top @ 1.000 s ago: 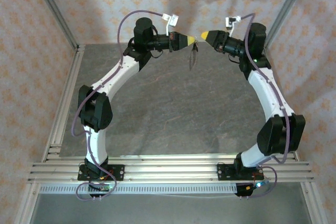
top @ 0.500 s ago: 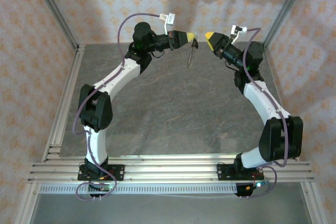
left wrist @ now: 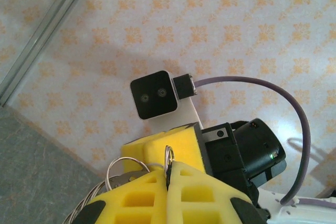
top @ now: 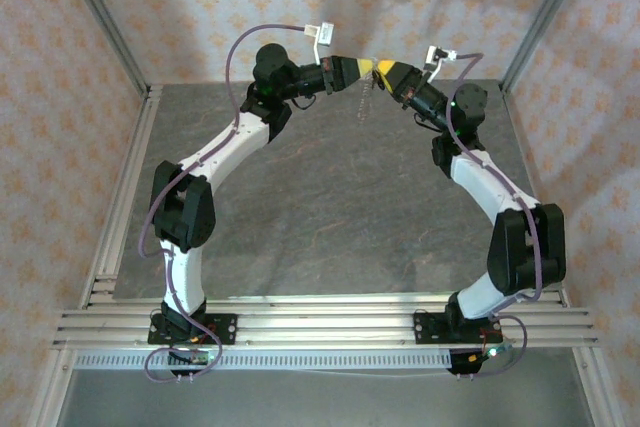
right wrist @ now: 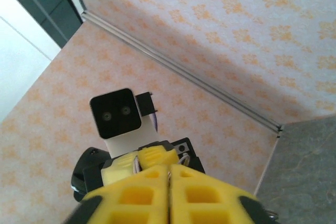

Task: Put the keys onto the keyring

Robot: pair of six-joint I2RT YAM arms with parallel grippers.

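left gripper (left wrist: 168, 173): pinching 1 keyring (left wrist: 169, 155) | right gripper (right wrist: 169, 174): closed

The left arm (top: 215, 152), left of the overhead frame, and the right arm (top: 490, 182), on its right, have white shells between black joint housings (top: 185, 217), on black base plates (top: 222, 327). A thin purple cable (left wrist: 241, 78) runs along each (a green light (left wrist: 271, 155) dots one black housing). The fingers (left wrist: 152, 180) are yellow blocks with square cut-outs; a black two-lens camera (left wrist: 153, 95) sits on a white bracket (left wrist: 182, 114).
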